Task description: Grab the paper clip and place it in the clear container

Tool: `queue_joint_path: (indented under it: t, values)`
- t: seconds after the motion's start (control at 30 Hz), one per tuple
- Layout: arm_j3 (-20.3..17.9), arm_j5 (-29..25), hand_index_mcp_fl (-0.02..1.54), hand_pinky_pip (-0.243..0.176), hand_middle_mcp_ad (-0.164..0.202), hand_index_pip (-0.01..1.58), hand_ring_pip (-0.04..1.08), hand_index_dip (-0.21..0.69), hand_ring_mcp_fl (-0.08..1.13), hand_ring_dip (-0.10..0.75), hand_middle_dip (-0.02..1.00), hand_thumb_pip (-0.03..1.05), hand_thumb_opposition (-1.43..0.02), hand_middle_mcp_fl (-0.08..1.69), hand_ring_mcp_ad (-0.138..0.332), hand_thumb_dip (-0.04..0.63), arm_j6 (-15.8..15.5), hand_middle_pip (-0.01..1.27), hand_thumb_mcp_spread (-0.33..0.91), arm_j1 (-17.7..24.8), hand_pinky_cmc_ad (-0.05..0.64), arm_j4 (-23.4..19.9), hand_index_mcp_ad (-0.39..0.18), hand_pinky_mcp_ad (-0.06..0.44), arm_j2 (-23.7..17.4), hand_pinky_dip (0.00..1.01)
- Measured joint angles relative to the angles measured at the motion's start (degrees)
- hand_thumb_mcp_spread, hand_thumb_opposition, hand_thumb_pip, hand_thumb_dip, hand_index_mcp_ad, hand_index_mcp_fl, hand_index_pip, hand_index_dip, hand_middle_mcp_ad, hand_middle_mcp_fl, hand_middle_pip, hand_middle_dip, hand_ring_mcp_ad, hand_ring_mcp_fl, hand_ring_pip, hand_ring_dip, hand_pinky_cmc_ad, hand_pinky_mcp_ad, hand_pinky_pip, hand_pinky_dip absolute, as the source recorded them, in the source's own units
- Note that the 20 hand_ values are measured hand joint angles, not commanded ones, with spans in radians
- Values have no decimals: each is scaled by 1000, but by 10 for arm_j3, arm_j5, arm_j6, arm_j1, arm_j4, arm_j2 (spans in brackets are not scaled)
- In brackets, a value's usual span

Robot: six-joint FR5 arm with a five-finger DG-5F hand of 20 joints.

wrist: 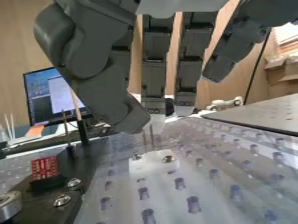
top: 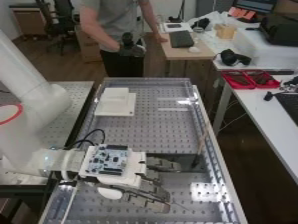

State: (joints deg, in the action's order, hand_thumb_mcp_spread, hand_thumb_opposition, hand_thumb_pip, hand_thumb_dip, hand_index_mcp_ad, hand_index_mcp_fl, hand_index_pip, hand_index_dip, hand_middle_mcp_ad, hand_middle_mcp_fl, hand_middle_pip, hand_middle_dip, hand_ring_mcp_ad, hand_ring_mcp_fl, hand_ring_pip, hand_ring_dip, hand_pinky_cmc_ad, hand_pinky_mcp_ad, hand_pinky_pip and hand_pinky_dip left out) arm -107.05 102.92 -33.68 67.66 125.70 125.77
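Dark grey robot hand (top: 157,191) low over the near end, probably for a thin pick-up.
Fingers straight, mostly closed, pointing right above the perforated grey bench top (top: 148,131); low tips would suit a thin object. Paper clip: position cannot be told; thin upright lines (wrist: 153,137) below the thumb's tip might be it. White rectangular block (top: 115,95) sits far left, presumably set aside for working room.

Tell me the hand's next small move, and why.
I'd probably ease the hand slightly toward the small white block before closing further: its fingers look straight, and the thin upright wires, perhaps the paper clip, rise from that block near the thumb's tip, with no clear pinch on them.
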Motion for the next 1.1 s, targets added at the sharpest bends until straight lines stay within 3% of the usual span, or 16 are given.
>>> queue_joint_path:
  t: [0.57, 0.63, 0.9, 1.1]
  values:
    - [3, 32, 194, 80, -44, 611, 405, -190, 393, 443, 663, 819, -867, 445, 37, 333, -57, 915, 590, -2, 478, -18, -188, 164, 7, 195]
    - [3, 31, 152, 80, -42, 614, 417, -190, 387, 438, 663, 862, -867, 429, 35, 333, -59, 911, 590, -2, 478, -19, -187, 152, 8, 195]
    - [7, 29, 159, 84, -42, 628, 436, -188, 384, 428, 660, 862, -867, 405, 38, 333, -64, 942, 574, -6, 478, -14, -188, 150, 8, 195]
    - [11, 28, 106, 80, -45, 660, 476, -188, 316, 422, 654, 864, -864, 365, 49, 333, -63, 944, 572, -7, 480, -1, -188, 143, 10, 202]
